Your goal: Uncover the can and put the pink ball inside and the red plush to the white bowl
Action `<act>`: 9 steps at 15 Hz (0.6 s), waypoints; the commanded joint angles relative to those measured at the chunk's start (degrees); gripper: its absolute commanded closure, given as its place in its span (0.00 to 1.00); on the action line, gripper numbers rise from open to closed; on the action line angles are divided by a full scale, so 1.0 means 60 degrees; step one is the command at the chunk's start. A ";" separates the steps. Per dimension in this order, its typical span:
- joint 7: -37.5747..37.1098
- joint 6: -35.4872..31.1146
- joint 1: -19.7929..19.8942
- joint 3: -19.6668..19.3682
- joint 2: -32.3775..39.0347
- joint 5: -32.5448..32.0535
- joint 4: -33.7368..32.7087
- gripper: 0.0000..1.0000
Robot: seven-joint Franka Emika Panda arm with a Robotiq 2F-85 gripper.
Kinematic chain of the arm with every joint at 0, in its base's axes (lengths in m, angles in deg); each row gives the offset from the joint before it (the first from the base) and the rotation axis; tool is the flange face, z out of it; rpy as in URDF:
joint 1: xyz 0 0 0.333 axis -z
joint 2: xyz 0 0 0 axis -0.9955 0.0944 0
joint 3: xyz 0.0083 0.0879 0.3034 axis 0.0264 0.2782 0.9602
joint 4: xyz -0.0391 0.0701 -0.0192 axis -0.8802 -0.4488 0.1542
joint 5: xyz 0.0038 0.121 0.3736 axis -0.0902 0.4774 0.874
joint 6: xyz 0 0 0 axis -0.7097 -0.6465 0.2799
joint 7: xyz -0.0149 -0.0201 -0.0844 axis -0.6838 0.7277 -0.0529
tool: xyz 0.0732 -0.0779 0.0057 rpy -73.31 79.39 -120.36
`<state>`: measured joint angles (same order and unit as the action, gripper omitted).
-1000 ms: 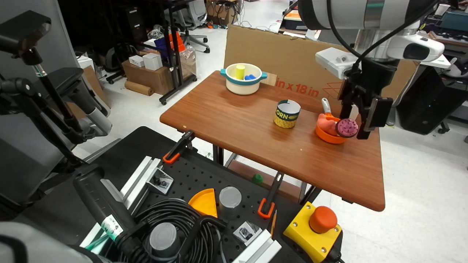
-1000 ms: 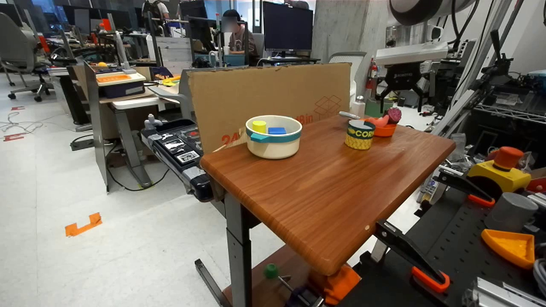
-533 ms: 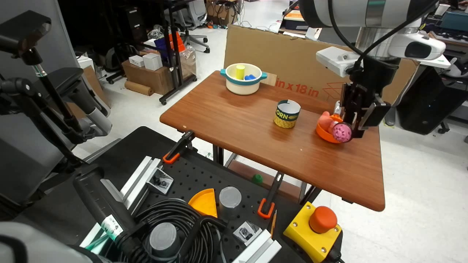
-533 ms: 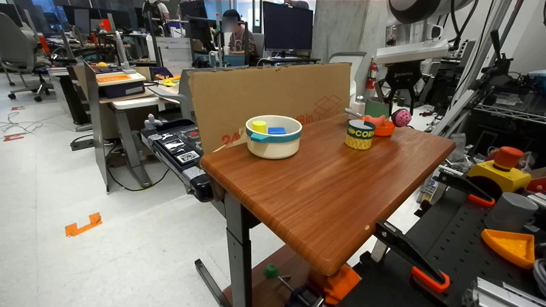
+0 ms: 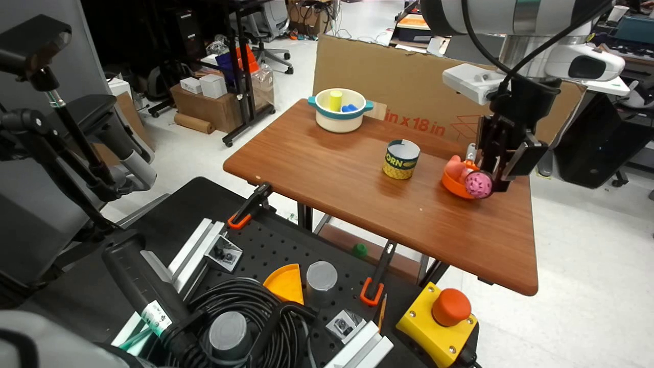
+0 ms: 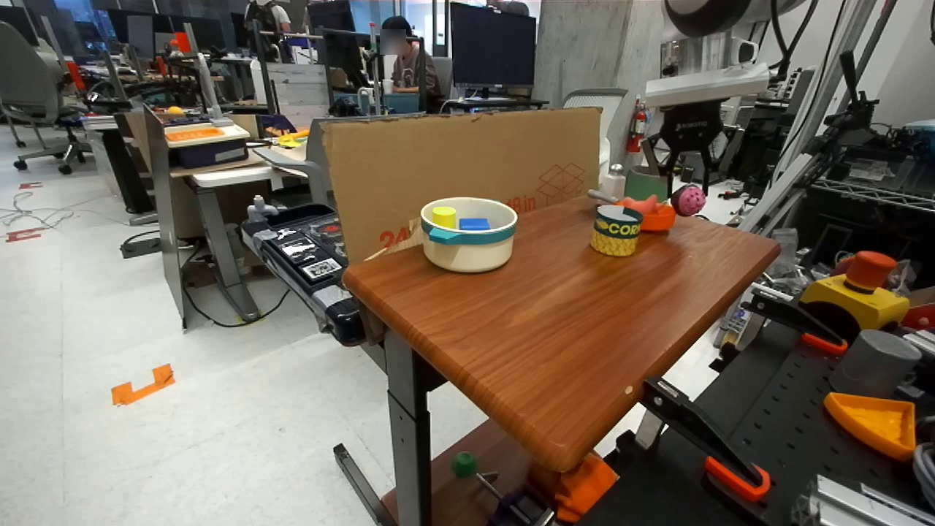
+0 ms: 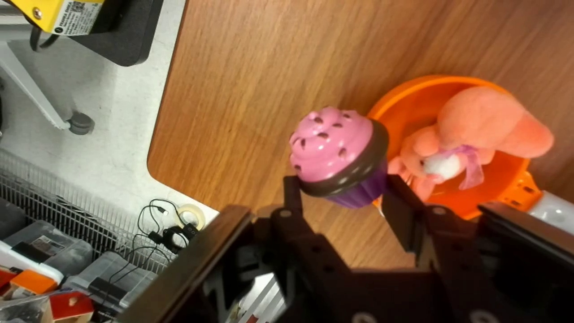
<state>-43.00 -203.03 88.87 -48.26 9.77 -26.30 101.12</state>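
The pink ball (image 7: 334, 143) looks like a toy cupcake with pink frosting, a brown band and a purple base. My gripper (image 7: 343, 185) is shut on it, one finger on each side, beside the rim of an orange bowl. Inside that bowl lies the red plush (image 7: 480, 119), a salmon soft toy with a purple ribbon. The can (image 5: 401, 161), yellow with a dark green label, stands upright on the table in both exterior views; whether anything covers its pale top I cannot tell. The white bowl (image 6: 467, 252), with a teal rim and handles, holds yellow and blue pieces.
The orange bowl (image 7: 403, 92) has a grey-white handle (image 7: 554, 211) and sits near one end of the wooden table (image 5: 327, 168). A cardboard sheet (image 6: 467, 161) stands along the far edge. Clamps (image 5: 378, 271) grip the edge by the black pegboard.
The jaws have come together on the pink ball, which has shifted and turned between them. The orange bowl's handle has swung round, and the arm has moved slightly.
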 commanded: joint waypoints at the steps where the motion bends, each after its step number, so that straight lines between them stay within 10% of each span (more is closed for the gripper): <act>1: 0.0483 0.0232 0.0043 0.0063 -0.0212 0.0251 -0.0109 0.76; 9: 0.0817 -0.0077 -0.0214 0.0076 -0.1110 -0.0084 0.0305 0.76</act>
<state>-39.23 -202.93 88.29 -47.92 6.13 -26.10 101.13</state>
